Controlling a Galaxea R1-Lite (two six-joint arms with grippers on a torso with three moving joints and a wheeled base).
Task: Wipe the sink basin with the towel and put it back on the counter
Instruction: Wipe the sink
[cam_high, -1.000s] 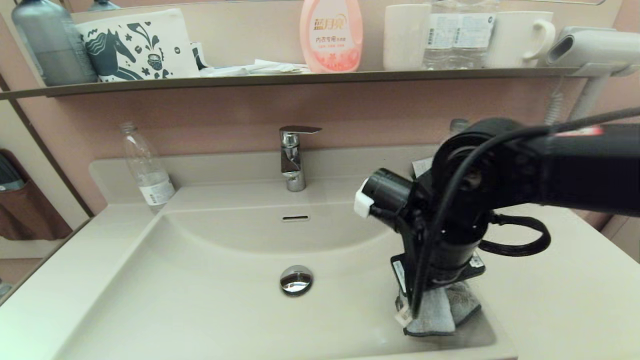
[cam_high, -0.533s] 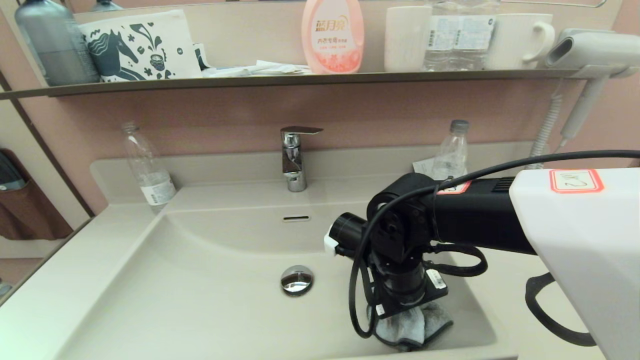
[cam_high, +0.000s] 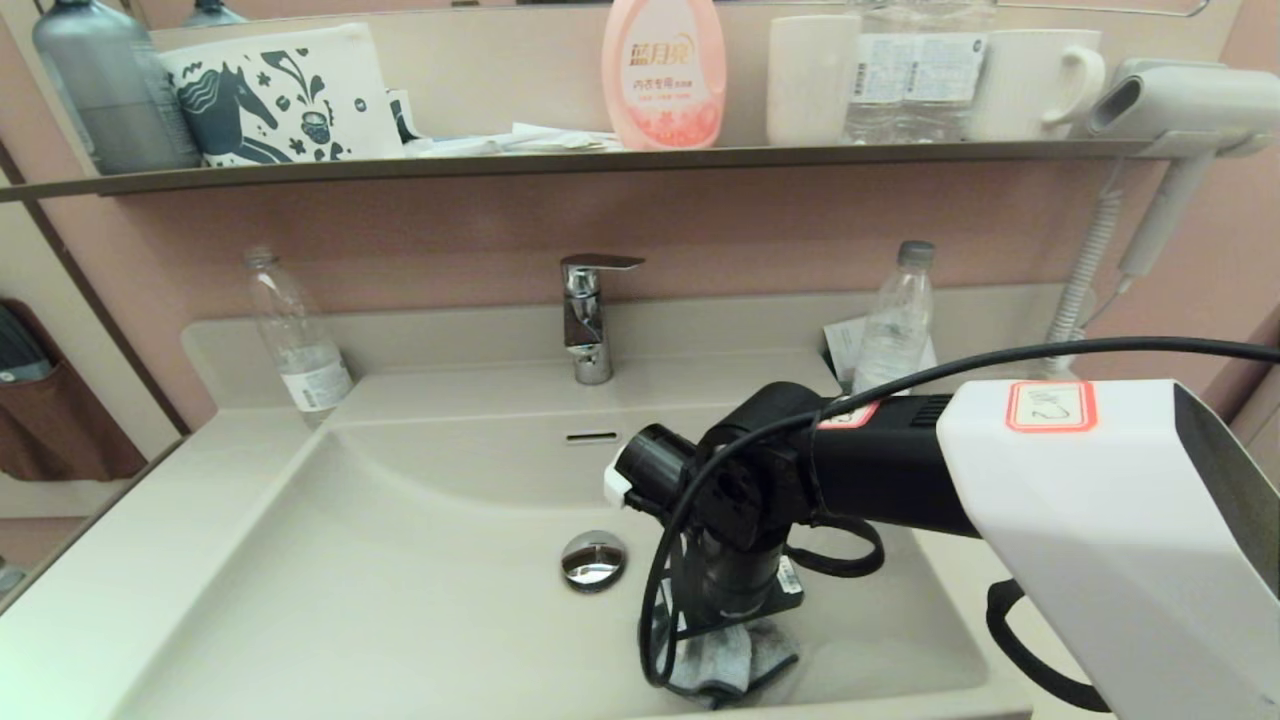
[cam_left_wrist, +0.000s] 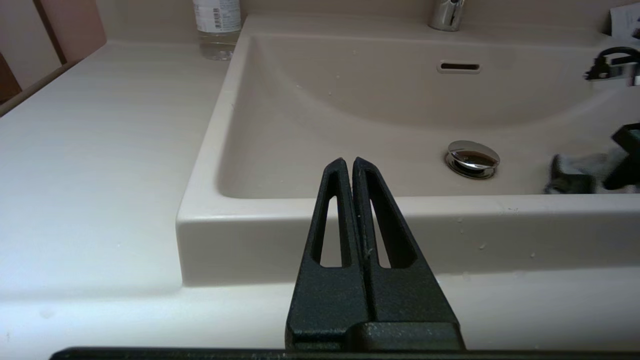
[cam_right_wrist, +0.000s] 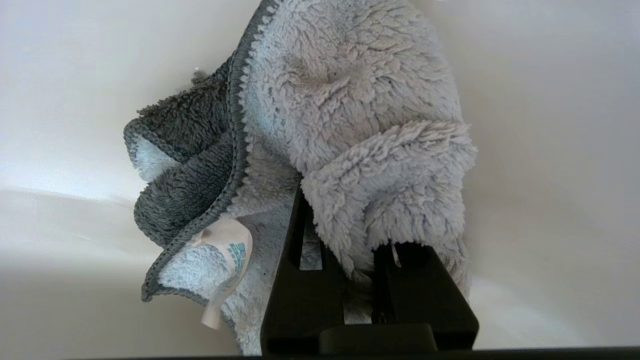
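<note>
- Wiping underway: right gripper (cam_high: 725, 650) presses the towel (cam_high: 722, 665) on the sink basin (cam_high: 400, 560) floor, near the drain plug (cam_high: 593, 558).
- Its jaws are clamped on a bunched fold.
- Towel: light blue terry, grey edging, white tag (cam_right_wrist: 225, 260).
- Left, in my judgement: more passes, then return to the counter (cam_high: 150, 560).
- Left gripper (cam_left_wrist: 348, 165) idle before the basin's front rim, fingers together, empty.

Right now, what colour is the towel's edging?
Dark grey, around the light blue towel; clearest in the right wrist view.

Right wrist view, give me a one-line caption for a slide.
Right gripper clamped on the bunched light blue towel, pressing it against the cream-white sink basin, white tag hanging free.
</note>
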